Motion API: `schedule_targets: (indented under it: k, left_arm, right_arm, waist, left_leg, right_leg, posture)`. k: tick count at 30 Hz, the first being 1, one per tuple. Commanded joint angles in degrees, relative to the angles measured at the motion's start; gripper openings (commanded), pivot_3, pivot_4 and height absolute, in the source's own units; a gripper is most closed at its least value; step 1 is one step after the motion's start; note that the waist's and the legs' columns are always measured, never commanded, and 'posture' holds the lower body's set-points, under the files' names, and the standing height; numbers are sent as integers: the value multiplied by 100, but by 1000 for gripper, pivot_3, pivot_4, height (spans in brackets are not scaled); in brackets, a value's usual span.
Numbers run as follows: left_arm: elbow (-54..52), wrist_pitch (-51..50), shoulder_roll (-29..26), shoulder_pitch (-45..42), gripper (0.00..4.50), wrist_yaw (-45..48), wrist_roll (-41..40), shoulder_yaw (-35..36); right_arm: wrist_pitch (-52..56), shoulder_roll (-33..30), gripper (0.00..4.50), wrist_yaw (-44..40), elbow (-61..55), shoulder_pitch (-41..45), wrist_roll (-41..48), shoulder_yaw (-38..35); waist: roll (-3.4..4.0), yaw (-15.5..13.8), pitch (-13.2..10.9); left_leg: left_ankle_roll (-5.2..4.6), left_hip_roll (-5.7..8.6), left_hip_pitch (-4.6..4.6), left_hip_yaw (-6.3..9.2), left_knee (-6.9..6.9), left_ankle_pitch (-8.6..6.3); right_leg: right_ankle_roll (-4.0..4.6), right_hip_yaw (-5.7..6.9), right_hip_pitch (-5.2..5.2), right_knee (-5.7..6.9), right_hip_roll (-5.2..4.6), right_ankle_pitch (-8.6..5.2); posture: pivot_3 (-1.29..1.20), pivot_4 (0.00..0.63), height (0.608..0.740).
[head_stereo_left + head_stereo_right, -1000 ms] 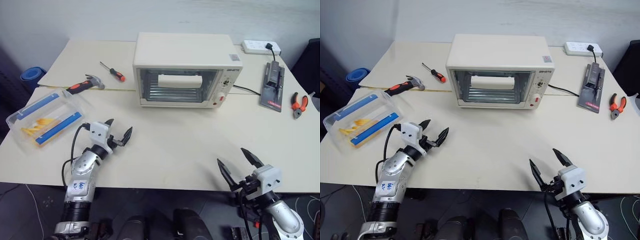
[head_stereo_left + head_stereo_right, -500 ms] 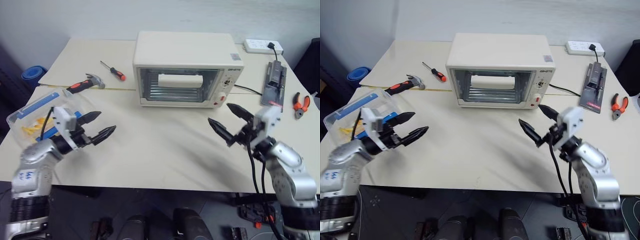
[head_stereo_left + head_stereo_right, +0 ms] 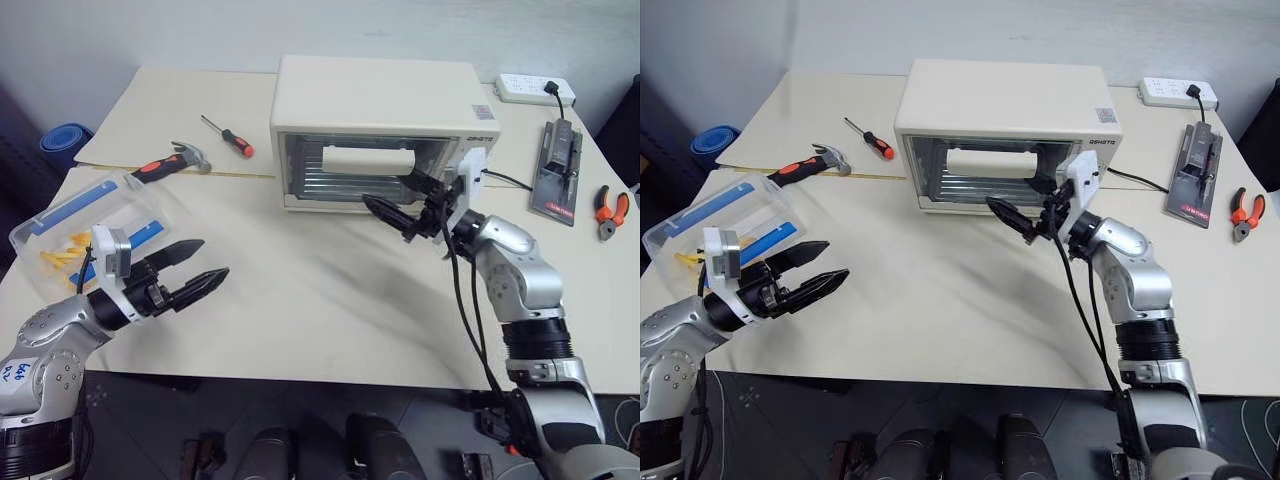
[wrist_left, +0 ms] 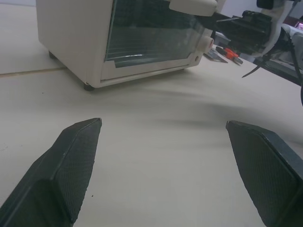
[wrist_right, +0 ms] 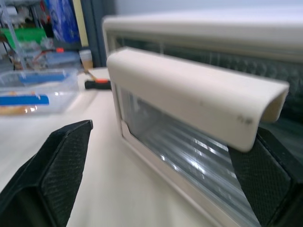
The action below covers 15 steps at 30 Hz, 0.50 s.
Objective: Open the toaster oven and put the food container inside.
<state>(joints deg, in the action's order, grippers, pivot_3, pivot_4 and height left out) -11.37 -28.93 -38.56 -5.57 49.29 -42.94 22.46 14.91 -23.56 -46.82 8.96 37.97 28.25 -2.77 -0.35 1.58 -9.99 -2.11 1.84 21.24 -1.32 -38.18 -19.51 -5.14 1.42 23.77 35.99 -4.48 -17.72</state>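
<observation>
The cream toaster oven (image 3: pixel 380 100) stands at the table's middle back, its glass door shut. My right gripper (image 3: pixel 392 192) hovers open just in front of the door, its fingers spread on either side of the white bar handle (image 5: pixel 189 90) without touching it. The clear food container (image 3: pixel 90 225), with blue clips and yellow pieces inside, sits at the table's left edge. My left gripper (image 3: pixel 212 258) is open and empty, held above the table just right of the container and pointing toward the oven (image 4: pixel 80 42).
A hammer (image 3: pixel 170 165) and a screwdriver (image 3: pixel 228 138) lie left of the oven. To its right are a power strip (image 3: pixel 535 90), a black flat device (image 3: pixel 558 170) and orange pliers (image 3: pixel 608 205). A cable runs from the oven's right side.
My right gripper has risen from the table's front edge and swung forward-left to the oven door handle. My left gripper has lifted and drawn back left, beside the container.
</observation>
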Motion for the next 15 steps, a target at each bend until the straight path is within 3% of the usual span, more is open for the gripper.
schedule_targets:
  k: [1,5,6,9,15]
  left_arm:
    - [-187,-7,-23,-74,4500,-59,-122,136]
    - [-82,-73,-32,-301,4500,-129,-148,119]
    - [-18,-99,-14,-453,4304,-199,-159,107]
    - [321,-98,104,-1105,3662,-385,-92,-46]
    - [1533,509,541,-2550,1747,-328,798,-947]
  right_arm:
    - [-278,-104,4487,-408,-640,-170,-43,105]
    - [-443,-386,4487,-867,-1124,-855,-271,342]
    - [-500,-495,4500,-944,-1270,-1097,-370,412]
    - [-686,-653,4500,-975,-1430,-1446,-628,498]
    - [-929,-639,4500,-863,-1489,-1687,-881,514]
  waist:
    - [0,-1,0]
    - [1,14,0]
    - [1,0,-1]
    - [1,-13,-1]
    - [0,-33,-1]
  left_leg:
    - [0,0,0,0,-1,0]
    - [1,0,-1,3,2,0]
    - [2,0,-2,1,3,-1]
    - [5,0,-1,7,1,0]
    - [14,6,-6,10,-20,8]
  right_leg:
    - [-1,0,-1,-1,0,0]
    - [-1,1,-1,0,2,0]
    - [-1,-1,-1,-1,2,0]
    - [-1,5,-2,1,3,0]
    - [-5,8,-8,7,4,3]
  posture:
    - [0,150,740]
    - [0,150,740]
    - [0,150,740]
    - [0,150,740]
    - [0,150,740]
